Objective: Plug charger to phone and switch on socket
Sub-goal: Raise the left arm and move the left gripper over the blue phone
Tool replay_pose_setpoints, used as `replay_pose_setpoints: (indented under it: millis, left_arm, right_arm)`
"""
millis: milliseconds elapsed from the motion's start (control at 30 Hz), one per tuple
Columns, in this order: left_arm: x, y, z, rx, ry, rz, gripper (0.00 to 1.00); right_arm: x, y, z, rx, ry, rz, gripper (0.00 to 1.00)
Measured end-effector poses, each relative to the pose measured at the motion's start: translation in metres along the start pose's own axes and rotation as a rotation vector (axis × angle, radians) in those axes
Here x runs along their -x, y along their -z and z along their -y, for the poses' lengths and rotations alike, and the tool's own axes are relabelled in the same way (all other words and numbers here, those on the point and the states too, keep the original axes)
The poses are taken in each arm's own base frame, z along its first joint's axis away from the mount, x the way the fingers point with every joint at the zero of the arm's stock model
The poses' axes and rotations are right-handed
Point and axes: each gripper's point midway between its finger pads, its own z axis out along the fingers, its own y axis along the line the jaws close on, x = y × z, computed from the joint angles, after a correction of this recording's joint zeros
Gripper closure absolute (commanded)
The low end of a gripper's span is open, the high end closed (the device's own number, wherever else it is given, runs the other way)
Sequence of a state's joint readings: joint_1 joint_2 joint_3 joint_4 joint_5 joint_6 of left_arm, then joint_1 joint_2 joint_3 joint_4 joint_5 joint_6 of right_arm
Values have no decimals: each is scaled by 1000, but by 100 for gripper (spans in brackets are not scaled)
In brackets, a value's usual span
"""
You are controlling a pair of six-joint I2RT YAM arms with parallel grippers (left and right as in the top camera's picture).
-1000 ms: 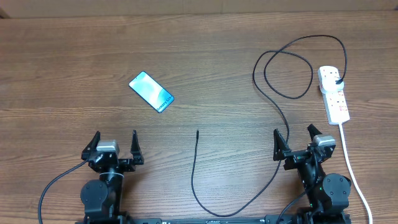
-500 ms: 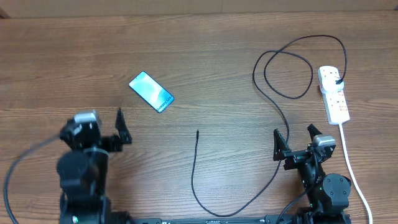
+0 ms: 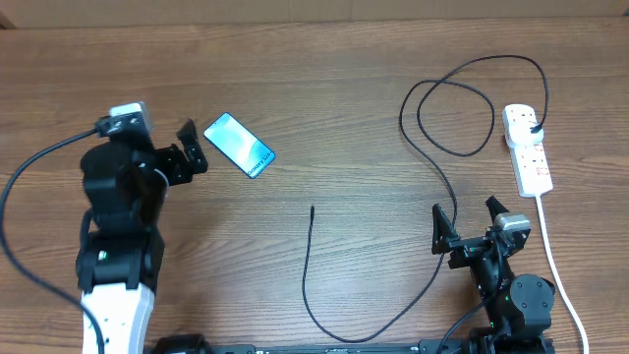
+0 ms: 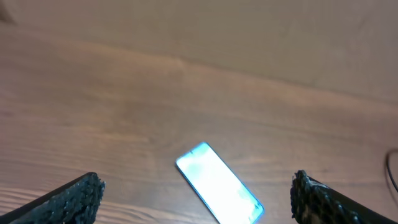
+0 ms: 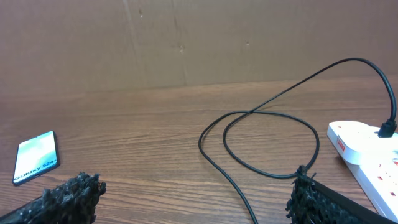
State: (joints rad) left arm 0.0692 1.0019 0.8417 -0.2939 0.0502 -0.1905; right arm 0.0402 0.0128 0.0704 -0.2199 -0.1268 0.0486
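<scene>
left hand [image 3: 190, 149] hovers just beside the phone [image 3: 239, 145].

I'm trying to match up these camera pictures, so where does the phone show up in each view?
Overhead: the phone lies left of centre, upper half, tilted.
Left wrist: the phone sits bottom centre.
Right wrist: the phone lies at the far left.
Shared landmark: the loop of the charger, right of the phone in overhead and right wrist.

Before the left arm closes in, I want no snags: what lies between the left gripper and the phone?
Nothing: only a short strip of bare table separates the left gripper from the phone, clearest in the overhead view.
</scene>
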Motion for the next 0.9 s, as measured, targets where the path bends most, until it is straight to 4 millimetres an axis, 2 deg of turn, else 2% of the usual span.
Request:
replay_pose_setpoints:
  millis: [233,433,500,733,900]
  left_arm:
    - [-42,-32,9,-72,80,-177,0]
    - [-74,-38,-1,15,200,-335,0]
    - [-70,-39,0,49,212,-365,0]
    - [-21,-45,23,128,215,-407,0]
    - [-13,-58,41,186,220,-511,0]
  right_arm:
    - [0,0,0,-1,0,-1,0]
    - [0,0,0,0,0,0,0]
    - [0,0,0,0,0,-1,0]
    - [0,0,0,-1,0,0,0]
    - [0,0,0,0,0,-1,0]
